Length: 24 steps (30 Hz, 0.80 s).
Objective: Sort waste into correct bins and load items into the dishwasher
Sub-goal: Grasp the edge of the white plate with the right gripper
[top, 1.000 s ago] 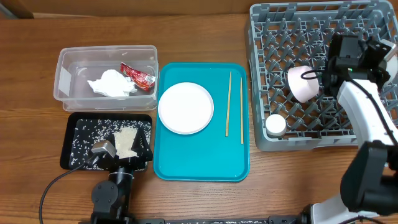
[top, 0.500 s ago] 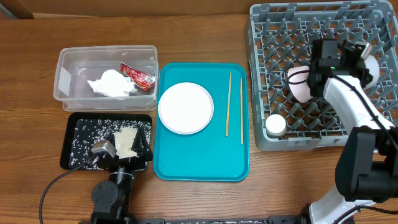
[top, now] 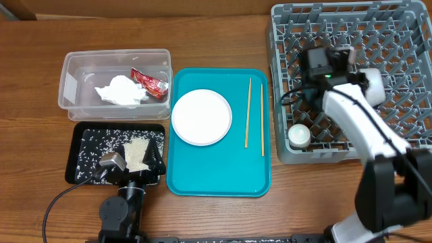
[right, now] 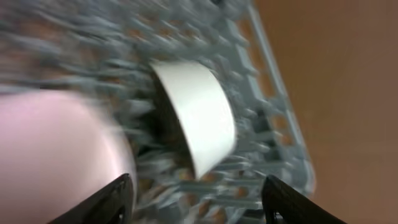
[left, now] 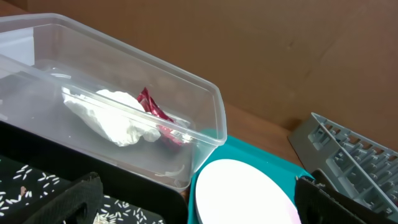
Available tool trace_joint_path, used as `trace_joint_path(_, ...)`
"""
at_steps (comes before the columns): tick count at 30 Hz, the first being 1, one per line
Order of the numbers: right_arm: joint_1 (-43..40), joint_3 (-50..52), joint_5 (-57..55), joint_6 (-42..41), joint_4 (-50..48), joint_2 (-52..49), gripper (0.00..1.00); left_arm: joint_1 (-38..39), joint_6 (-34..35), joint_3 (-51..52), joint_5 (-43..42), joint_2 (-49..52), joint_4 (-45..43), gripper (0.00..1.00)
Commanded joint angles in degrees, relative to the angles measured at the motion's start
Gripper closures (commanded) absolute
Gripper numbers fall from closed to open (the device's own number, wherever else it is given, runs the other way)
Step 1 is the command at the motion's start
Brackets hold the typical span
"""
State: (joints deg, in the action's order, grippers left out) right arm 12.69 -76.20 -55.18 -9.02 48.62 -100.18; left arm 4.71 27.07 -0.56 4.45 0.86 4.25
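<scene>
1. Dish rack (top: 351,20): stands just right of the teal tray (top: 219,172).
2. Clear tub (top: 71,67): sits just left of the teal tray, at its far half.
3. Black tray (top: 74,172): sits just left of the teal tray, at its near half.
4. Right claw (right: 198,196): I hold it over the rack, right of the teal tray. Fingers are spread wide and grip nothing. The wrist view is blurred.
5. Left claw (top: 133,160): I hold it over the black tray, on the side toward the teal tray. Fingers are spread and empty.
6. Plate (top: 201,117): lies flat on the teal tray, toward its left side.
7. Pink bowl (right: 56,155) and grey-white bowl (right: 196,118): both rest among the rack pegs, close together.
8. Napkin (top: 121,91): lies in the clear tub.
9. White cup (top: 299,136): stands in the rack corner nearest the teal tray.
10. Chopsticks (top: 247,111): lie parallel on the teal tray, along its right edge.
11. Wrapper (top: 150,83): lies in the tub, beside the napkin, on the teal-tray side.
12. Rice (top: 91,152): lies scattered on the black tray.
</scene>
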Motion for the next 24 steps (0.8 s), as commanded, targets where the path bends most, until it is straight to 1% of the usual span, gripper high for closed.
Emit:
trace_joint_path(1,6.62,-6.19,21.24,-2.60,3.58,9.38,0.38,-0.61,0.61,0.22,-0.48,-0.61,-0.13,0.00)
trace_joint_path(4,11.72,-6.54,42.75,-3.43,5.42,11.58,0.38,-0.61,0.59,0.22,-0.48,-0.61,-0.13,0.00)
trace_joint_path(6,14.86,-6.03,56.02,-4.26,5.66,11.23,0.38,-0.61,0.61,0.22,-0.48,-0.61,-0.13,0.00)
trace_joint_path(8,17.66,-4.37,61.40,-8.74,4.59,10.32,0.33,-0.61,0.61,0.22,-0.48,-0.61,-0.13,0.00)
trace_joint_path(10,20.46,-2.38,61.20,-14.75,3.30,8.90,0.34,-0.61,0.61,0.22,-0.48,-0.61,-0.13,0.00)
trace_joint_path(12,22.95,-0.26,58.66,-21.09,1.18,6.88,0.34,-0.61,0.61,0.22,-0.48,-0.61,-0.13,0.00)
trace_joint_path(14,24.70,0.92,56.00,-26.38,-0.68,4.11,0.37,-0.61,0.59,0.22,-0.48,-0.61,-0.13,0.00)
trace_joint_path(16,25.49,1.20,52.65,-29.51,-2.49,0.66,0.38,-0.61,0.61,0.22,-0.48,-0.61,-0.13,0.00)
trace_joint_path(19,25.44,1.20,50.49,-31.78,-5.64,-4.07,0.40,-0.61,0.61,0.22,-0.48,-0.61,-0.13,0.00)
trace_joint_path(21,25.18,1.20,50.66,-31.78,-8.39,-6.97,0.48,-0.61,0.61,0.22,-0.48,-0.61,-0.13,0.00)
trace_joint_path(22,25.18,1.20,50.77,-31.76,-9.62,-8.39,0.55,-0.61,0.61,0.22,-0.48,-0.61,-0.13,0.00)
trace_joint_path(23,25.18,1.20,50.84,-31.76,-10.51,-9.57,0.66,-0.61,0.61,0.22,-0.48,-0.61,-0.13,0.00)
trace_joint_path(24,25.18,1.20,50.97,-31.76,-10.97,-10.69,0.71,-0.61,0.61,0.22,-0.48,-0.61,-0.13,0.00)
